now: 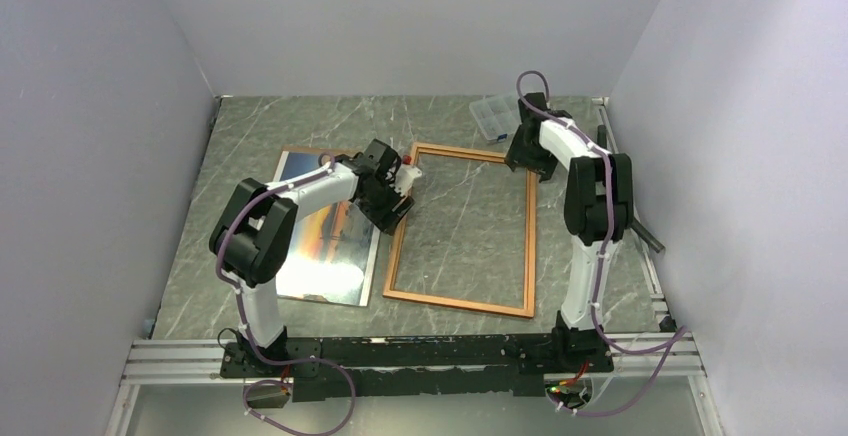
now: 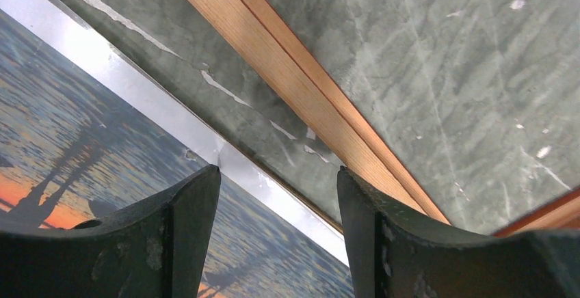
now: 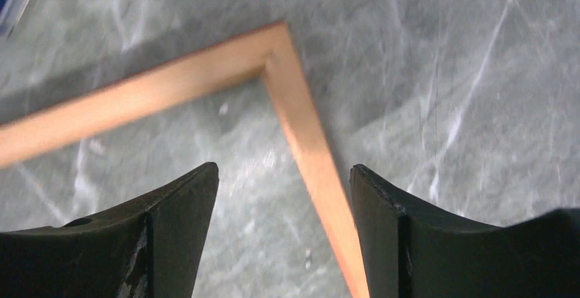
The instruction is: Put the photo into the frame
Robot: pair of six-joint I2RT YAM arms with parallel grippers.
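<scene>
Top external: shows the frame (image 1: 531,246) flat on the grey marbled desk (image 1: 250,136), right of centre, with the photo (image 1: 335,261) lying picture side up just beside its left border, glare on the near half. Puts the left end effector (image 1: 392,214) close over the strip between photo and frame, and the right end effector (image 1: 528,161) over the frame's far right corner. Picks out a small clear box (image 1: 492,116) by the far edge, apart from the frame. Left wrist: looks down between two dark fingers (image 2: 185,229) spread wide, gripping nothing. Finds the photo's pale rim under the left one, a band of bare desk in the gap, and the frame's wooden border running slantwise past the right one. Cannot tell whether the tips touch anything. Right wrist: catches, somewhat blurred, the frame's corner below fingers (image 3: 178,229) set well apart, empty-handed. Shows marbled desk both inside and outside the border.
</scene>
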